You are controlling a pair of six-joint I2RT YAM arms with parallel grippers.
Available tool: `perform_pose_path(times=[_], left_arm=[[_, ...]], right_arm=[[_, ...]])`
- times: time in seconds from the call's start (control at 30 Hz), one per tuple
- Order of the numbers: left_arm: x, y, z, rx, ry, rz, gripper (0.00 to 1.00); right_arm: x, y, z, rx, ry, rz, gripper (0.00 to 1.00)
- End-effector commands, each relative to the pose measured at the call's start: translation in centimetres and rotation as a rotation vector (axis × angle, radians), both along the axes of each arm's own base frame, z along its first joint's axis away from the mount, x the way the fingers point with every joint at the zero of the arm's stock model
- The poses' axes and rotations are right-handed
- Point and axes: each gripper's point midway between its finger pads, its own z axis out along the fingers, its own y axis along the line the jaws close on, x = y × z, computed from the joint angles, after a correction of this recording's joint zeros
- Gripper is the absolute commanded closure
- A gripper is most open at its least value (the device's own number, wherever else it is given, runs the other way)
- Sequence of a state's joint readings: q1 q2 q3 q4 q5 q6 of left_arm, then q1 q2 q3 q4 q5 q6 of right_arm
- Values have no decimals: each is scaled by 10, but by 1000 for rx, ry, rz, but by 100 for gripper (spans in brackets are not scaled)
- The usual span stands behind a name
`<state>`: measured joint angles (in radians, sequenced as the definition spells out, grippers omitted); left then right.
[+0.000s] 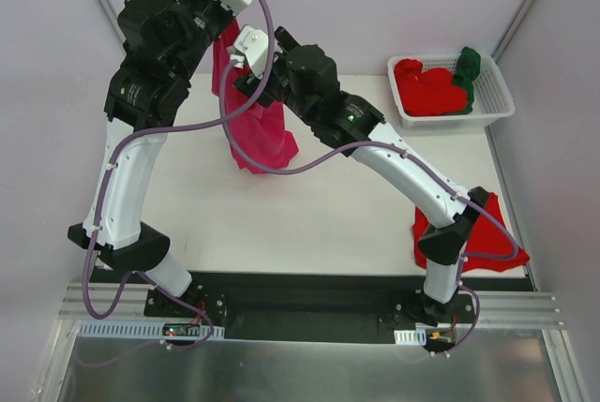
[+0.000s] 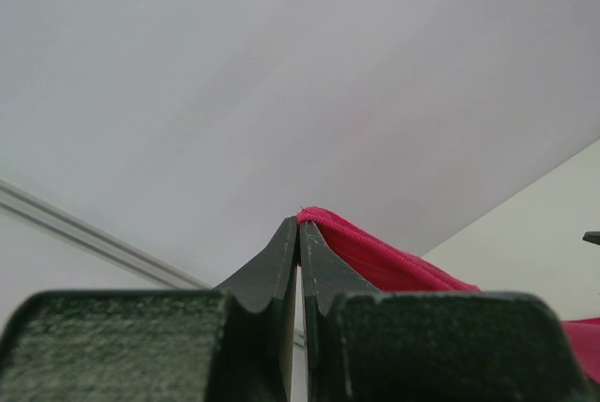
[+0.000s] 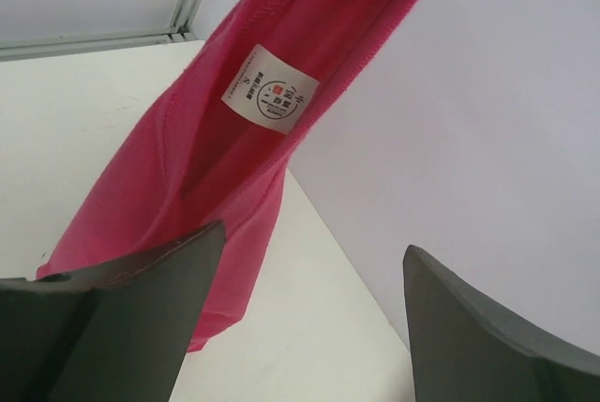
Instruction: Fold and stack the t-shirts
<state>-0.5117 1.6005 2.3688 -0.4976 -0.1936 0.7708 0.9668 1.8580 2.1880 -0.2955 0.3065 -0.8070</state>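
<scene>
A magenta-pink t-shirt hangs in a long bunch from my raised left gripper, with its lower end resting on the table. In the left wrist view the left gripper is shut on a stitched edge of this shirt. My right gripper is beside the upper part of the hanging shirt. In the right wrist view the right gripper is open with nothing between its fingers. The shirt and its white label hang just to their left. A red t-shirt lies at the front right.
A white slotted basket at the back right holds red t-shirts and a dark green one. The right arm's lower link partly covers the red shirt at the front right. Grey walls enclose the table on three sides.
</scene>
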Motion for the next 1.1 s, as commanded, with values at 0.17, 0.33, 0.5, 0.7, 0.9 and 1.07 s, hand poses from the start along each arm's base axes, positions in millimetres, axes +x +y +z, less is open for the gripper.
perform_pose_path(times=[0.17,0.33,0.5,0.7,0.9,1.07], left_arm=[[-15,7,36,-56,-107,9,100],[-15,9,36,-51,-108,15,100],[-15,7,35,-52,-106,10,100],[-16,7,37,-60,-109,6,100],[-17,8,37,-55,-112,10,100],[-18,9,39,-54,-117,12,100]], right_arm=[[-30,-4,42,67,-71,23,19],[-32,-11,39,71,-48,8,19],[-33,-18,40,62,-45,-11,18],[-32,-16,43,77,-50,-5,18],[-35,-9,55,118,-65,30,19],[-21,-10,49,160,-31,-15,19]])
